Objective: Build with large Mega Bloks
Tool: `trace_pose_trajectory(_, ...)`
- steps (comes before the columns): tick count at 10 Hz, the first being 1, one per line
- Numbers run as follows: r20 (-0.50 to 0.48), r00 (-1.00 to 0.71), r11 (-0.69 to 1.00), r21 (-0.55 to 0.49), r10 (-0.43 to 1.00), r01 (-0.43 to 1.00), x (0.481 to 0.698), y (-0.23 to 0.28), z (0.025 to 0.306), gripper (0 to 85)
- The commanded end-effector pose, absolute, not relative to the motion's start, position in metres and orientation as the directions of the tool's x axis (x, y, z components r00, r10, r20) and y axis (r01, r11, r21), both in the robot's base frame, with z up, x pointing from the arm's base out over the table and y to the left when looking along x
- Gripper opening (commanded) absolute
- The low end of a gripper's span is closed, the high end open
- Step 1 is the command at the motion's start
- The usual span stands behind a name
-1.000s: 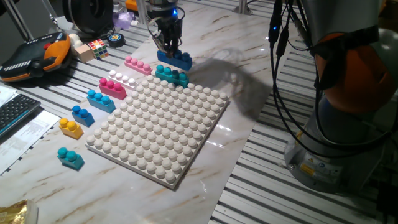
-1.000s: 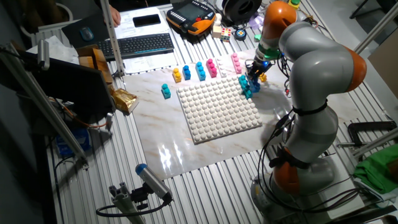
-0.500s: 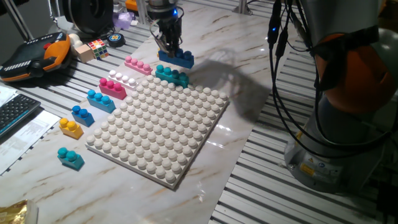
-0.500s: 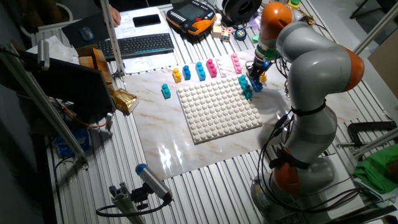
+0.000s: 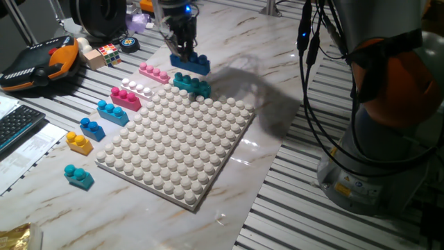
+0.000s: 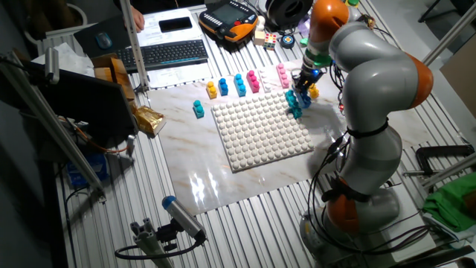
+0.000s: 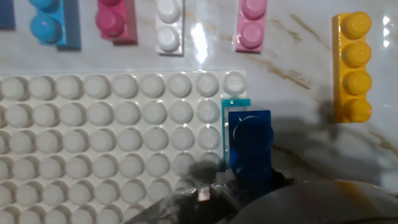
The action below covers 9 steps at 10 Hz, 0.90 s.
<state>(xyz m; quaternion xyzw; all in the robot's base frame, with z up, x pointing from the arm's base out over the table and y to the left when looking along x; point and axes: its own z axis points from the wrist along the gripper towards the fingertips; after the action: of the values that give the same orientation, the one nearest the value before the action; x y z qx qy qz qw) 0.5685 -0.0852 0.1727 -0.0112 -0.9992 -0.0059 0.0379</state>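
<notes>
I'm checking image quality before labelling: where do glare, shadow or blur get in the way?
Hand view: a bright glare streak on the marble beside the white brick; the gripper at the bottom edge is blurred, the blue brick sharp enough. One fixed view: the arm's soft shadow falls right of the blue brick. Other fixed view: bricks too small for detail.

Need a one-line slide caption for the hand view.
Claw holding a dark blue studded plastic brick over the teal brick at the white studded baseplate's edge; a yellow four-stud brick lies alongside.
</notes>
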Motion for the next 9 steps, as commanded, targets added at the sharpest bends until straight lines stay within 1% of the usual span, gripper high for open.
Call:
trace_pose_trajectory(1, 0.067, -0.997, 1.0, 0.009, 0.026, 0.027, 0.57, -0.057, 0.168, 0.7)
trace_pose_trajectory(3, 0.049, -0.998, 0.999, 0.021, 0.03, 0.032, 0.572, -0.04, 0.158, 0.7)
trace_pose_trajectory(5, 0.041, -0.999, 0.999, -0.006, 0.035, 0.035, 0.57, -0.025, 0.153, 0.7)
trace_pose_trajectory(9, 0.026, -0.999, 0.999, -0.047, 0.022, 0.021, 0.562, -0.021, 0.127, 0.7)
